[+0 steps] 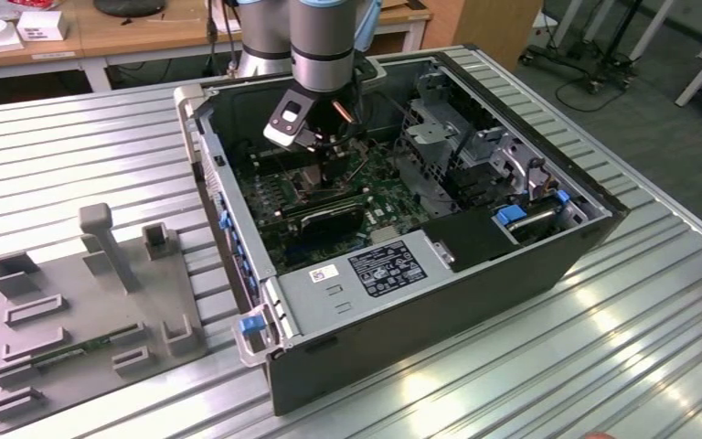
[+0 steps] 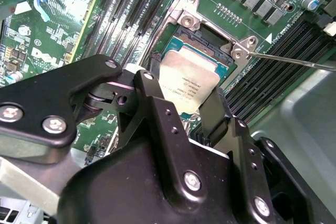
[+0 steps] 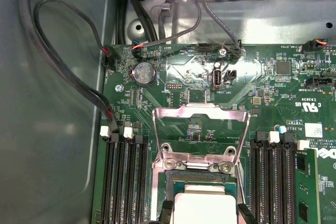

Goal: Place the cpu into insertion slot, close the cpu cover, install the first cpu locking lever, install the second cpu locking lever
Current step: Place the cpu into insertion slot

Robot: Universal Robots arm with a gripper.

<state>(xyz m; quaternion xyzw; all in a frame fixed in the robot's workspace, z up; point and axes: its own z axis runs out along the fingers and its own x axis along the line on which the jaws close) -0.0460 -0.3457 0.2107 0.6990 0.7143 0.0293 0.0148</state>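
Observation:
My gripper is shut on the cpu, a tan-silver square chip pinched between two black fingers. It hangs right at the insertion slot, a dark socket with a silvery rim on the green board; I cannot tell whether they touch. In the first wrist view the cpu sits at the near edge of the insertion slot. The cpu cover is swung open, beyond the socket. A thin locking lever sticks out sideways. In the exterior view my gripper reaches down into the open computer case.
Long black memory slots flank the socket on both sides. Black cables loop along the case wall. A metal drive cage fills the case on the exterior view's right. A grey fixture plate lies on the ribbed table at that view's left.

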